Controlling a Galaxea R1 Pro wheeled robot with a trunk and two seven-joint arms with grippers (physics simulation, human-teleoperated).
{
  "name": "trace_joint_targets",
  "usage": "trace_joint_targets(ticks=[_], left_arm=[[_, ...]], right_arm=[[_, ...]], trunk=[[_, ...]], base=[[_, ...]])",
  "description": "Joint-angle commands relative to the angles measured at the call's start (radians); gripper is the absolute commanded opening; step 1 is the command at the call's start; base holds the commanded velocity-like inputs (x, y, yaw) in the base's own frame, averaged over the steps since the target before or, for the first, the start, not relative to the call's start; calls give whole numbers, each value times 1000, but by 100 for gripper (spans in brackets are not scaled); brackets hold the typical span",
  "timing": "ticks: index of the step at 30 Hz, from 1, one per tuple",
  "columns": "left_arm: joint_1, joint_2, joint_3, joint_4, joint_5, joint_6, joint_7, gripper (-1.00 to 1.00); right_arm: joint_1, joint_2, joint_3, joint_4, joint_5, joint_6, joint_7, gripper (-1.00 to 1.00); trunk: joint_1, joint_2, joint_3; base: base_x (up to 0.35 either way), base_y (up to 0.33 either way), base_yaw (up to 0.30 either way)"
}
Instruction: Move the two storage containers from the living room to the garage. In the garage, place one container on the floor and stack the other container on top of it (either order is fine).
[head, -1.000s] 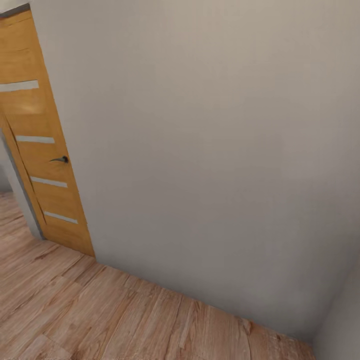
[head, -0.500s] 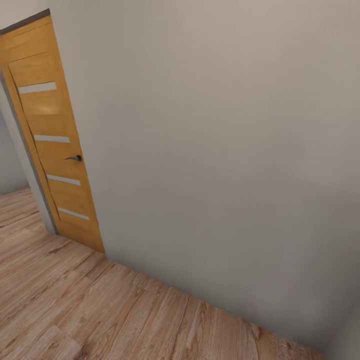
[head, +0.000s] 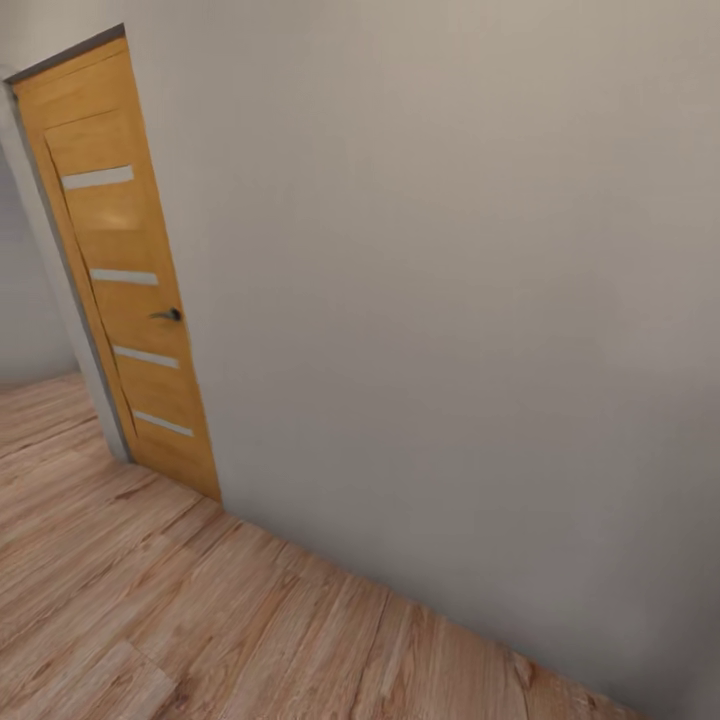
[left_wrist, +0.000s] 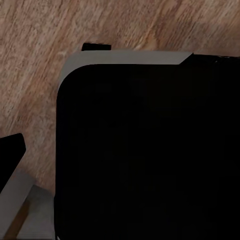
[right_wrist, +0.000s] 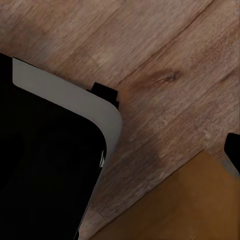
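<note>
Facing a plain grey wall (head: 450, 300), the robot stands on a light wood plank floor (head: 150, 620) with a closed orange wooden door (head: 125, 270) off to its left, its dark handle (head: 168, 315) on the side nearest the wall. Neither of the two storage containers is anywhere I can see from here, so I cannot say where they are; nothing orange-red lies on the boards ahead.

Both wrist cameras look straight down. Under the left one sits a big black block with a pale grey rim, the robot's own base (left_wrist: 145, 150), with planks beyond it. Under the right one the same base (right_wrist: 50, 165) shows again, and an orange-brown surface (right_wrist: 180, 205) cuts across the planks nearby, possibly a door, though I can't be sure. One black fingertip of each hand appears at the outer edge of its view, so the hands look wide open.

My guess is that this is a travelling stretch, in a hallway perhaps. Doing it well means steering with the arms tucked in, keeping the base off the wall and any door edge, and turning the head toward open floor to find the way.
</note>
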Motion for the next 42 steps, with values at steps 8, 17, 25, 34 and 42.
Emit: trace_joint_targets(ticks=[8,17,25,34,42], left_arm=[[-1,0,1,1,7,-3,-3,100],[-1,1,1,1,7,-3,-3,100],[-1,1,1,1,7,-3,-3,100],[-1,1,1,1,8,-3,-2,100],[-1,0,2,1,8,-3,-2,100]], right_arm=[[-1,0,7,0,-8,-2,4,100],[0,0,6,0,-10,-4,3,100],[0,0,5,0,-11,-4,3,100],[0,0,4,0,-11,-4,2,100],[0,0,6,0,-11,-4,1,100]], trunk=[[0,0,-1],[0,0,-1],[0,0,-1],[0,0,-1],[0,0,-1]], base=[[0,0,275],[0,0,279],[0,0,279],[0,0,279],[0,0,279]])
